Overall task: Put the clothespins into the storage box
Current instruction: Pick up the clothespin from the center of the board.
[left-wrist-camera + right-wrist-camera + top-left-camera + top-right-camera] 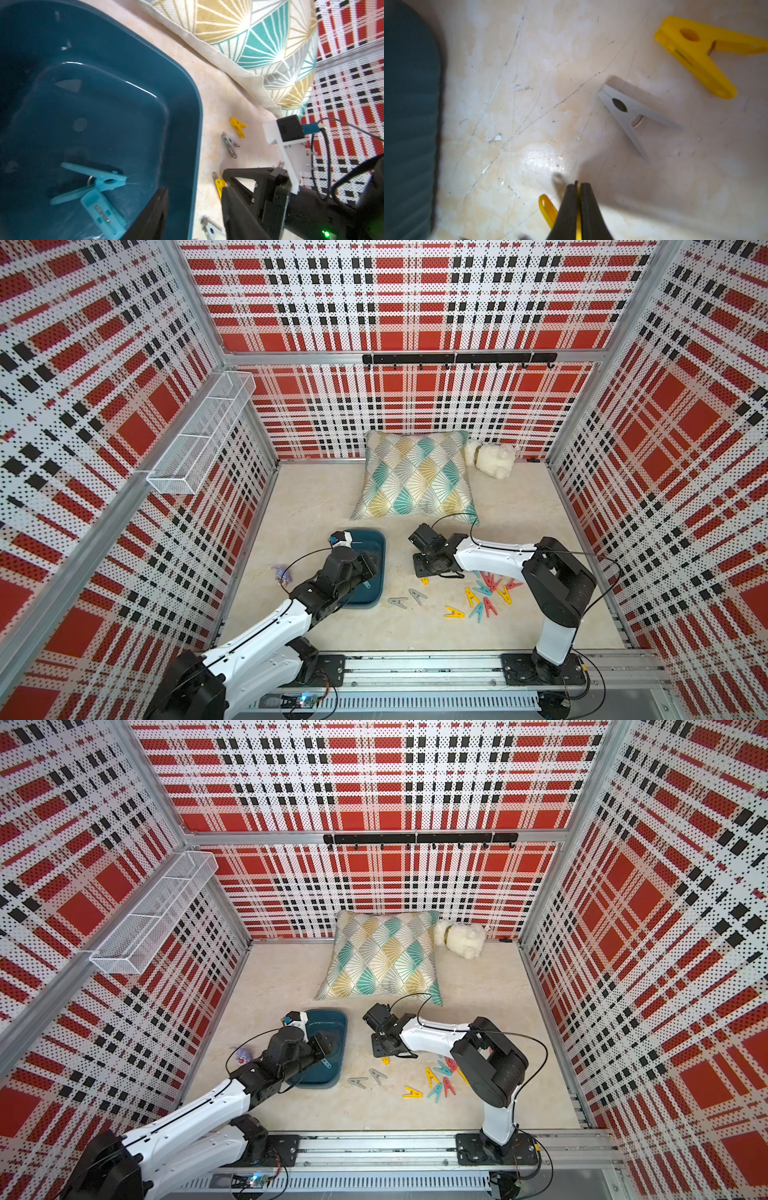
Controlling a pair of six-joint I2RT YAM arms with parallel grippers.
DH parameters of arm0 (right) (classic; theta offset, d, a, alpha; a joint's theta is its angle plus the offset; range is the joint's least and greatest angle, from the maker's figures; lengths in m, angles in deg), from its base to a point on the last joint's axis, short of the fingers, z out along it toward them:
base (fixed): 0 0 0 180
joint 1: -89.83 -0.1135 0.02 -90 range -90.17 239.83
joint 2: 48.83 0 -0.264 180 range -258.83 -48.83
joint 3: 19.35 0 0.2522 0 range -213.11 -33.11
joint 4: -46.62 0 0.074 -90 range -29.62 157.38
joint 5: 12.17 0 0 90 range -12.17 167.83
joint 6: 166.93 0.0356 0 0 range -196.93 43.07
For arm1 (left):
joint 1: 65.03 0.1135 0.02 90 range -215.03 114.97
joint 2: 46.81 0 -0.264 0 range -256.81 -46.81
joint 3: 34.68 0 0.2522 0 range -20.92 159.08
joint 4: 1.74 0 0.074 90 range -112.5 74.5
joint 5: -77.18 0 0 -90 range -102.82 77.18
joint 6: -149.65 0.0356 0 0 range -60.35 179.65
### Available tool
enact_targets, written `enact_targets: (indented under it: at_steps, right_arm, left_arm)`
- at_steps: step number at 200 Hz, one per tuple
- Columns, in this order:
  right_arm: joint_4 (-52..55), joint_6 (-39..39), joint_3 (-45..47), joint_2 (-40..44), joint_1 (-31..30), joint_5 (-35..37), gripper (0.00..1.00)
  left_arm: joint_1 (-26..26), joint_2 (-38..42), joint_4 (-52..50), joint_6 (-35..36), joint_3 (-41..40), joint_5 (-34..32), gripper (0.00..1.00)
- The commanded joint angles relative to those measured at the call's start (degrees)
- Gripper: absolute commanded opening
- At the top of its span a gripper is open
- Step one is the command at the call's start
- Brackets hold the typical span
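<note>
I am pinching a yellow clothespin (545, 205) with my right jaws, which are pressing together on its narrow body low over the bench (332, 497). One of its legs is sticking out to the side, and I cannot tell whether it is clear of the surface yet. I am taking this one because it is lying apart from the others and close to the storage box (374, 543), so the carry leftward should be short. The box is sitting left of centre on the bench. My left jaws are hanging over its near right part, spread, with nothing between them. Two teal clothespins (99, 182) are lying on the box floor beneath, one touching the other, so the filling is only beginning. Two grey clothespins (409, 599) are resting on the bench just right of the box. The mixed heap (484, 593) of yellow, teal and red ones is lying further right, partly hidden by my right arm. With my left arm crowding the box, I judge that I should be bringing the yellow one in over the far right rim, where the opening is free, to avoid a clash.
</note>
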State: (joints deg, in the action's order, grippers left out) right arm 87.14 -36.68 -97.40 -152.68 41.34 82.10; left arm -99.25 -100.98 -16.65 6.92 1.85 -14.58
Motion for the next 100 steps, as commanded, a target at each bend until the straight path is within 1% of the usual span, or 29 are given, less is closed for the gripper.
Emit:
enact_targets:
  at_steps: [1,24,61,100]
  right_arm:
    - [0.67,0.79,-2.51,3.70,0.50,-2.61,0.09]
    - [1.65,0.76,-5.24,4.35,0.94,-6.30,0.08]
    - [1.54,1.49,-8.75,4.71,1.42,-13.26,0.08]
    - [1.92,1.99,-11.02,4.41,1.64,-16.76,0.08]
  left_arm:
    - [-1.44,0.56,6.45,-0.27,-0.95,2.77,0.50]
    - [-2.50,0.15,9.47,-0.40,-1.45,3.66,0.52]
    - [-3.77,-1.46,14.02,-0.97,-2.36,5.67,0.53]
    - [-5.49,-1.20,15.46,-0.67,-2.90,5.71,0.53]
